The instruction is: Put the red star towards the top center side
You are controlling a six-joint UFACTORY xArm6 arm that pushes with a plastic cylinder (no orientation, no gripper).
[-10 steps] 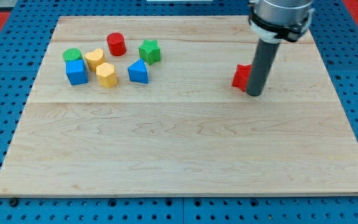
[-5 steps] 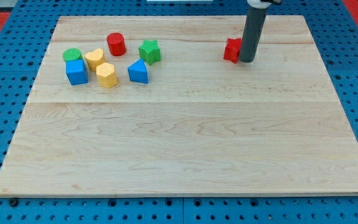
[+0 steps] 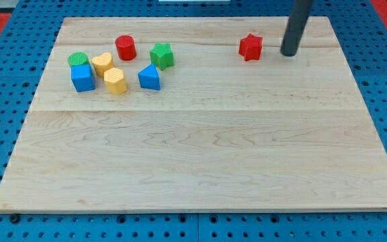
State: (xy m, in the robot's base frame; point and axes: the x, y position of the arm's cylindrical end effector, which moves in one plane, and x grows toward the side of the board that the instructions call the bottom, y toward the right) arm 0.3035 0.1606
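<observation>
My tip (image 3: 289, 54) has pulled off to the view's right and no longer touches the red star (image 3: 250, 47), which it was pressed against a moment ago. The tool is a bare rod, so it grips nothing. The star now sits near the worktop's (image 3: 193, 154) top edge, somewhat right of centre; I judge one leftward nudge remains.

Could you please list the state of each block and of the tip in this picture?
red star: flat on the board, near the top edge, right of centre, untouched
my tip: right of the red star, clear gap between
red cylinder: upright, alone
green star: flat, right by the blue block
blue block: below the green star
green cylinder, blue cube, two yellow blocks: clustered at left
</observation>
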